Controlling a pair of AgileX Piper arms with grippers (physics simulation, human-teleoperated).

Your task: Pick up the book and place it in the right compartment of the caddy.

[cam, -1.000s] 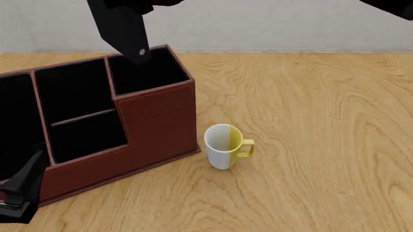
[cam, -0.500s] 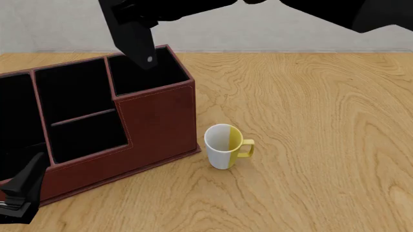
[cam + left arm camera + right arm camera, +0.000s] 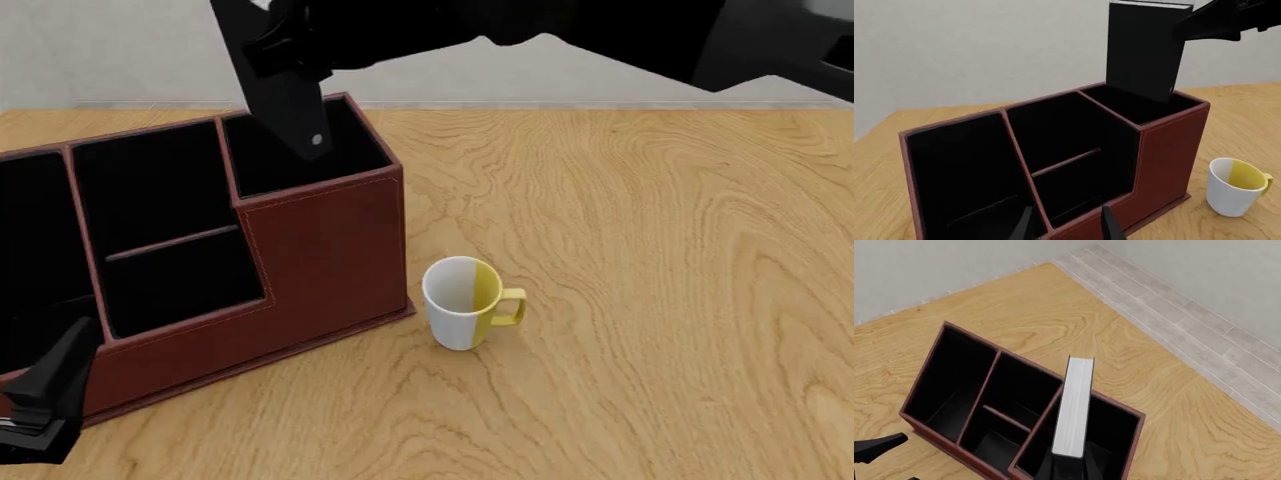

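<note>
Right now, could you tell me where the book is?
In the front view the book hangs upright, held by the right gripper, its lower end dipping into the caddy's right compartment.

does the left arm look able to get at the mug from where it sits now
Probably not directly. The left hand sits low at the caddy's near left end, and the mug stands beyond the caddy's right end. The arm would have to swing around the front; the table there looks bare.

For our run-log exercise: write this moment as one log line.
right gripper: shut on book | book: upright over caddy right compartment | left gripper: open
</note>
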